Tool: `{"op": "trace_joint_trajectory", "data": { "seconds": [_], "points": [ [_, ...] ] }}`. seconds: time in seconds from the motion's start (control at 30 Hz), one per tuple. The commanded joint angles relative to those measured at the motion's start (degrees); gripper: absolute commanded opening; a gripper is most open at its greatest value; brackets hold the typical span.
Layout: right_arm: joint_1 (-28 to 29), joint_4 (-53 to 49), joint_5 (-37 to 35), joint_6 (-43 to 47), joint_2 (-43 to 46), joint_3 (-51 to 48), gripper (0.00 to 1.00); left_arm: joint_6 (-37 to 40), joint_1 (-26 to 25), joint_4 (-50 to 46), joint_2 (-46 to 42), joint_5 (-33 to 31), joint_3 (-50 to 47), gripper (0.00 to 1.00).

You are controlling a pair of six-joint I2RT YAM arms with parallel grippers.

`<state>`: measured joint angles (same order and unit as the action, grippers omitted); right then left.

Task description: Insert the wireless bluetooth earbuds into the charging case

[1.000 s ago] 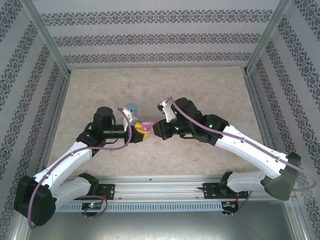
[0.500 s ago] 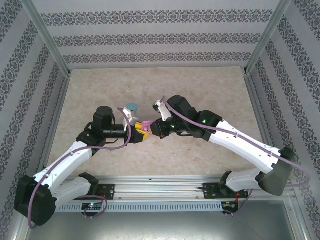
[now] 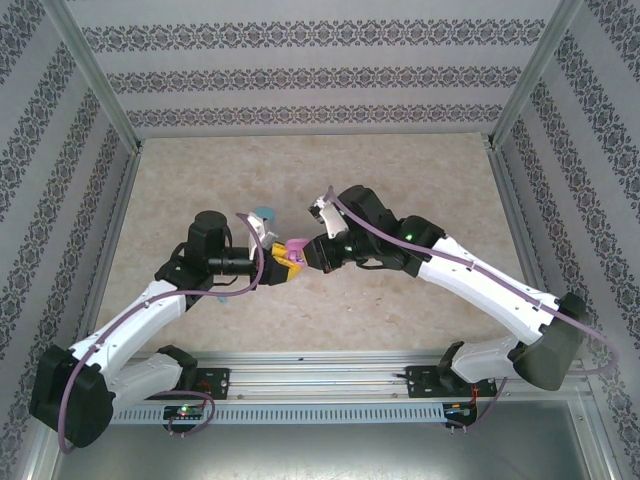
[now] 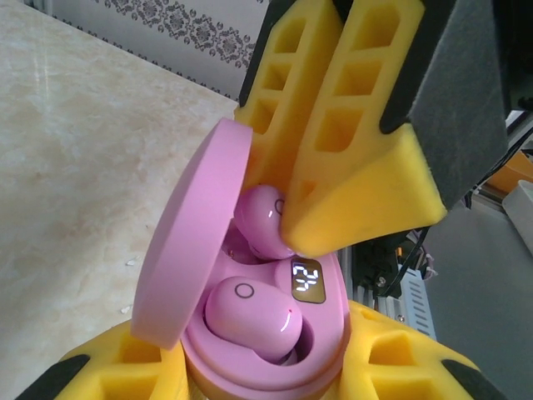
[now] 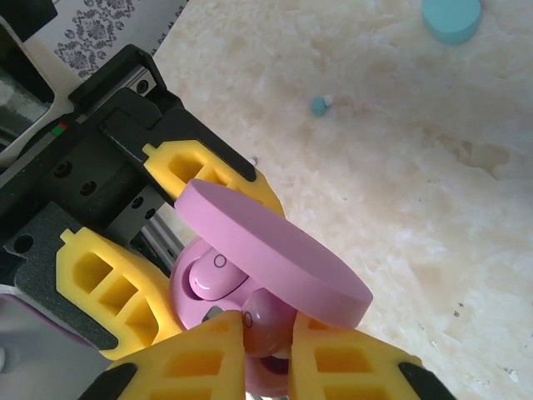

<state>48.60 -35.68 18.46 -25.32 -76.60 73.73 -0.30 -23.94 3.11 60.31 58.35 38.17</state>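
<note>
Pink charging case [image 4: 329, 329] open, clamped in left gripper [image 3: 282, 265] | one pink earbud [image 4: 250, 312] seated inside | right gripper [image 5: 265, 331] pinches second earbud [image 4: 265, 218]

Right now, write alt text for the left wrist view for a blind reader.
An open pink charging case, clamped in the left gripper, holds one pink earbud seated in its near well. The right gripper pinches a second pink earbud at the far well, beside the raised lid.
</note>
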Motion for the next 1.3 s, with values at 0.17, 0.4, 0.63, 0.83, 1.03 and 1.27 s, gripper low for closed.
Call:
{"op": "trace_joint_trajectory", "data": {
  "seconds": [0.17,0.4,0.63,0.83,1.03,1.27],
  "points": [
    [-1.49,-4.34,2.71,-0.01,-2.56,3.22,0.26,-1.02,-0.35,6.25,-0.34,3.09,2.01,0.12],
    [-1.65,-5.21,1.78,-0.65,-2.94,5.09,0.37,-2.96,-0.39,8.93,-0.44,3.3,0.85,0.12],
    [-2.08,-6.25,0.27,-1.33,-2.13,5.72,0.41,-3.47,-0.4,9.69,-0.47,3.26,0.5,0.13],
    [-1.96,-6.55,-0.85,-1.95,-1.61,5.81,0.43,-3.57,-0.37,9.45,-0.67,3.61,0.67,0.13],
    [-1.97,-7.04,-1.41,-2.41,-1.8,6.16,0.42,-2.81,-0.34,8.68,-0.51,3.62,1.11,0.13],
    [-1.95,-6.99,-2.44,-3.55,-0.51,5.89,0.45,-1.48,-0.39,7.78,-0.37,3.09,1.06,0.13]
  ]
}}
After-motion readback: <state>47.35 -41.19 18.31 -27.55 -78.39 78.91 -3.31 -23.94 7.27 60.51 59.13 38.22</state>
